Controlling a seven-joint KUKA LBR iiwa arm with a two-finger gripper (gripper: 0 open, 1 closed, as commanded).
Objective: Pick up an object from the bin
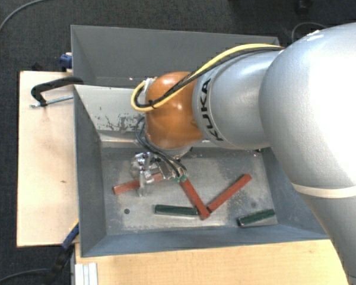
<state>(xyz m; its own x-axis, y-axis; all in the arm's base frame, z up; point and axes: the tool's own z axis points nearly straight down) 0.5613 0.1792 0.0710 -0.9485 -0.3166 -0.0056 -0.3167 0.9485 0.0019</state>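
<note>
Left in the bin [88,177], claw [143,180] at short red bar [124,188], opening unclear.

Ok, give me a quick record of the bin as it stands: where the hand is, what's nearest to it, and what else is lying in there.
hand: hand low over the floor of the grey bin, left of centre
nearest thing: short red stick, flat, just left of the hand; contact cannot be told
also close: left long red stick, upper end by the hand
joined to it: right long red stick, lower ends meeting in a V
near front wall: middle dark green stick
front right: right dark green stick
held: cannot tell
</note>
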